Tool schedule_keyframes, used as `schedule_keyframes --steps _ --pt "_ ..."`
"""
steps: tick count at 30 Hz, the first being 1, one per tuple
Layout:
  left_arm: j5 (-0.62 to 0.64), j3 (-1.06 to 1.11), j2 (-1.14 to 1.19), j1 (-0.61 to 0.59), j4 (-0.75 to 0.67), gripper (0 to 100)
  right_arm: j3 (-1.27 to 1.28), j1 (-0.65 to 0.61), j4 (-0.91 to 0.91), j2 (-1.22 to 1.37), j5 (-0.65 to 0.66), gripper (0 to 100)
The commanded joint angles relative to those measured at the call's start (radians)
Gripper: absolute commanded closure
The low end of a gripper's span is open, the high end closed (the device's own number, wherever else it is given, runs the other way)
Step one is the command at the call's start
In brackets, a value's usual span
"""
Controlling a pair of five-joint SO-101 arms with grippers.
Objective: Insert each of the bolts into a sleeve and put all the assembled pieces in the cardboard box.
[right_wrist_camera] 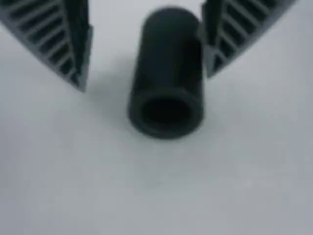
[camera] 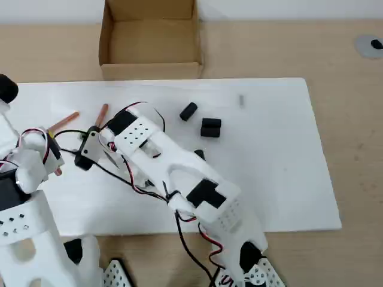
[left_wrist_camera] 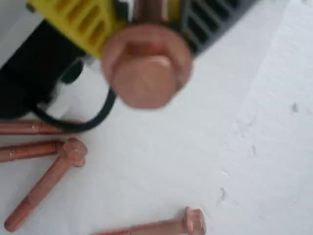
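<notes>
My left gripper (left_wrist_camera: 146, 12) is shut on a copper bolt (left_wrist_camera: 146, 66), whose hex head faces the camera above the white sheet. Several loose bolts (left_wrist_camera: 44, 188) lie on the sheet below it. In the high view the left gripper (camera: 51, 154) sits at the sheet's left side. My right gripper (right_wrist_camera: 146, 46) stands open around a black sleeve (right_wrist_camera: 168, 83) lying on the sheet, with one finger (right_wrist_camera: 234, 34) close against it and the other apart. That right gripper (camera: 90, 148) is a short way right of the left one. The cardboard box (camera: 149, 70) stands open at the back.
Two bolts (camera: 63, 121) (camera: 102, 113) lie on the white sheet (camera: 269, 179) behind the grippers. Black sleeves rest mid-sheet: one alone (camera: 188, 111), two side by side, one (camera: 199, 154) beside the right arm. The sheet's far right part is bare.
</notes>
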Motion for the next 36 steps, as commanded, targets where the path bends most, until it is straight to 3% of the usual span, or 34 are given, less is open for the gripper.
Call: schedule_keyframes --steps 1,21,29,36 --pt "0.002 -0.069 0.001 -0.006 0.003 99 -0.002 0.027 -0.014 0.015 -0.005 80.0" --pt "-0.003 -0.08 -0.005 -0.008 0.018 99 -0.002 0.068 -0.052 0.137 0.017 80.5" --pt "-0.003 -0.08 -0.008 -0.003 0.015 99 -0.001 0.074 -0.048 0.137 0.009 98.4" --pt "-0.005 -0.081 -0.008 -0.003 0.015 99 -0.007 0.074 -0.048 0.133 0.008 98.7"
